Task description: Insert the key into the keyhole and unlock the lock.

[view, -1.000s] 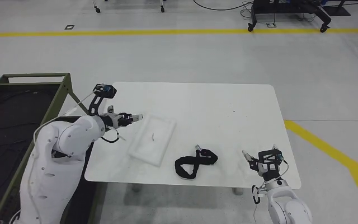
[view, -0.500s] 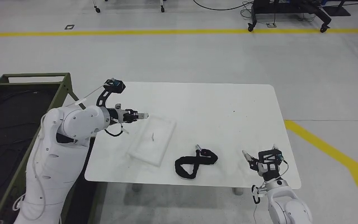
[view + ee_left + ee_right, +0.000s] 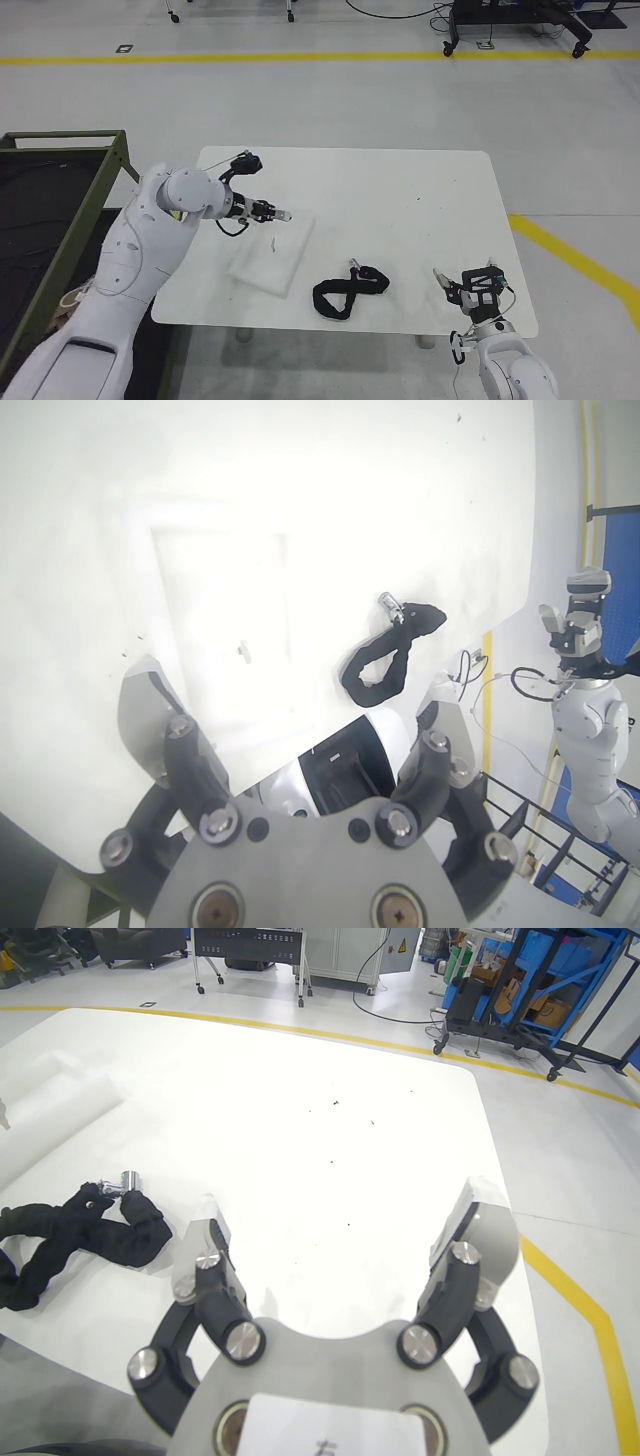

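A robotics lab on a factory-style floor: the pale polished floor [image 3: 330,100] carried yellow safety lines [image 3: 300,57], while blue storage racks [image 3: 565,983], a wheeled grey cabinet [image 3: 345,953] and trailing cables [image 3: 372,963] stood beyond the white work table [image 3: 400,1153].

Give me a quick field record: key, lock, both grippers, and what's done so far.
key: lying on the white tray, untouched
lock: black sleeved chain, metal cylinder at one end, on the table beside the tray
left gripper: open, empty, over the tray
right gripper: open, empty, at the table's near right corner
progress: key not yet picked up
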You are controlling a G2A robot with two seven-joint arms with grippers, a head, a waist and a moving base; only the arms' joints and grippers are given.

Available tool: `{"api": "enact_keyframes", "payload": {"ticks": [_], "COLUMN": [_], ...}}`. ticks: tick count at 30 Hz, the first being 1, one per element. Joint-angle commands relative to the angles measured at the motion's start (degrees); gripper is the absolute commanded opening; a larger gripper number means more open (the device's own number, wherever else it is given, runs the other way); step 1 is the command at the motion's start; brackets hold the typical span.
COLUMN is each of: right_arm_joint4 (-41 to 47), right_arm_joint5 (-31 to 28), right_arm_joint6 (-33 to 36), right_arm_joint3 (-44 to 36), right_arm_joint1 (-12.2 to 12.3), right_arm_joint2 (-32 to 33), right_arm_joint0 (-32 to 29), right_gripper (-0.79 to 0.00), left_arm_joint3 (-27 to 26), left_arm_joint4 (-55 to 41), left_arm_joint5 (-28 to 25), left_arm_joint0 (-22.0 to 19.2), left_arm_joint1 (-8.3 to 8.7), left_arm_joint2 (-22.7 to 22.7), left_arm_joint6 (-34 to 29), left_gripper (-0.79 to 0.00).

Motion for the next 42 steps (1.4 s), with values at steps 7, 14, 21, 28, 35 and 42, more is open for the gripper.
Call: {"api": "enact_keyframes", "payload": {"ticks": [7, 14, 21, 28, 35, 42], "right_arm_joint4": [0.00, 0.00, 0.00, 0.00, 0.00, 0.00], "right_arm_joint5": [0.00, 0.00, 0.00, 0.00, 0.00, 0.00], "right_arm_joint6": [0.00, 0.00, 0.00, 0.00, 0.00, 0.00], "right_arm_joint3": [0.00, 0.00, 0.00, 0.00, 0.00, 0.00], "right_arm_joint1": [0.00, 0.00, 0.00, 0.00, 0.00, 0.00], "right_arm_joint2": [0.00, 0.00, 0.00, 0.00, 0.00, 0.00], "right_arm_joint0": [0.00, 0.00, 0.00, 0.00, 0.00, 0.00], "right_gripper": [0.000, 0.000, 0.000, 0.000, 0.000, 0.000], "left_arm_joint3": [16.82, 26.61, 32.65, 35.28, 36.95, 37.24], "left_arm_joint4": [-1.71, -1.45, -1.07, -0.37, 0.19, 0.86], "left_arm_joint5": [-0.07, 0.04, -2.88, -5.91, -9.71, -10.17], "left_arm_joint0": [-6.25, -9.28, -10.70, -10.88, -10.94, -11.06], "left_arm_joint1": [-6.36, -9.96, -11.95, -13.07, -13.66, -13.97], "left_arm_joint2": [11.15, 14.71, 15.85, 16.29, 16.39, 16.77], "left_arm_joint6": [-0.61, 1.26, 4.16, 8.53, 11.01, 8.90], "left_gripper": [0.000, -0.095, -0.345, -0.434, -0.296, 0.000]}}
